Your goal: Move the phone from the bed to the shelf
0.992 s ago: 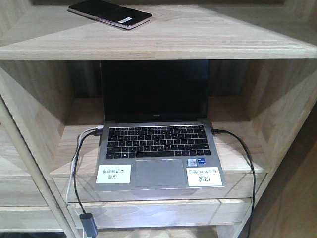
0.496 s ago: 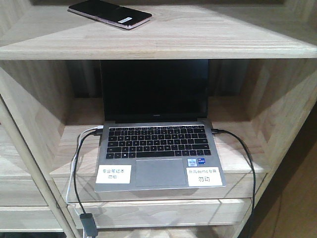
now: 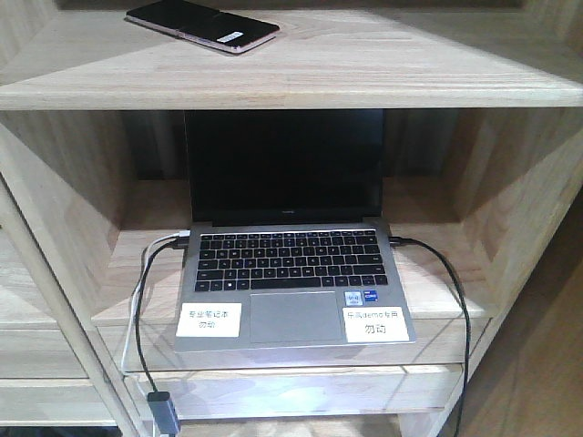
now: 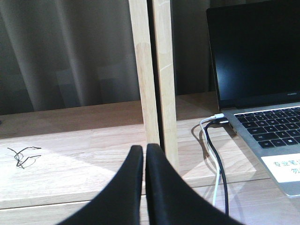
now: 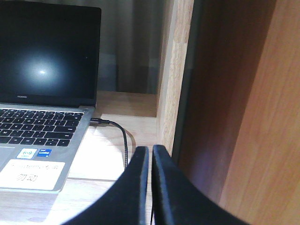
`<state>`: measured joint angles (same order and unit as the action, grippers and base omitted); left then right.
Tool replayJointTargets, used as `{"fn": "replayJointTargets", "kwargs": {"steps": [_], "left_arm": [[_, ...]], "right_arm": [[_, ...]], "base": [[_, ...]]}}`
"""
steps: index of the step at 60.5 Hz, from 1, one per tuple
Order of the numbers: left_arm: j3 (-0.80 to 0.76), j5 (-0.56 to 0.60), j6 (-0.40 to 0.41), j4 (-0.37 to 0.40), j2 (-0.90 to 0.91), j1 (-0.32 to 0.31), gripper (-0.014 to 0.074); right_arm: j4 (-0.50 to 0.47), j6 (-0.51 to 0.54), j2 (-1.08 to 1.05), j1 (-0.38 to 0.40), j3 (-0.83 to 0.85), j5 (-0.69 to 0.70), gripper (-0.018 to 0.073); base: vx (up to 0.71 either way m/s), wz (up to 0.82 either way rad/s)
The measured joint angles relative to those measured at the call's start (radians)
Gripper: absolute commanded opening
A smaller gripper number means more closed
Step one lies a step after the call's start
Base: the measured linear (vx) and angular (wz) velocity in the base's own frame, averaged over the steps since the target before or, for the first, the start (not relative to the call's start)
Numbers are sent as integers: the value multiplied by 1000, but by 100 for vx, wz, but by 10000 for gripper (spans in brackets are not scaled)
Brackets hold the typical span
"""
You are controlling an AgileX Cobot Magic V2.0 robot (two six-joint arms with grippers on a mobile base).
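The phone, a glossy black slab with a pinkish edge and a small white sticker, lies flat on the upper board of the light wooden shelf. Neither gripper shows in the front view. In the left wrist view my left gripper is shut with nothing in it, low before a wooden upright of the shelf. My right gripper is likewise shut and empty, near the shelf's right side wall. The bed is out of view.
An open grey laptop with white labels stands on the tier below the phone. A black cable runs from its right side and black and white cables from its left. A small black wire loop lies on the left board.
The view stayed steady; the phone and laptop have not moved on the shelf.
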<state>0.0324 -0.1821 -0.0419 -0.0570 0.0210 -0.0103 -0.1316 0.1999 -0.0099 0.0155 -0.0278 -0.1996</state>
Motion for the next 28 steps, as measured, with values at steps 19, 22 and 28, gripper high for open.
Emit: {"fn": "replayJointTargets", "kwargs": {"steps": [19,22,28], "left_arm": [[0,0,0,1,0,0,1],[0,0,0,1,0,0,1],[0,0,0,1,0,0,1]], "right_arm": [[0,-1,0,0,0,0,-3],[0,-1,0,0,0,0,-3],[0,-1,0,0,0,0,-3]], "base": [[0,0],[0,0],[0,0]]}}
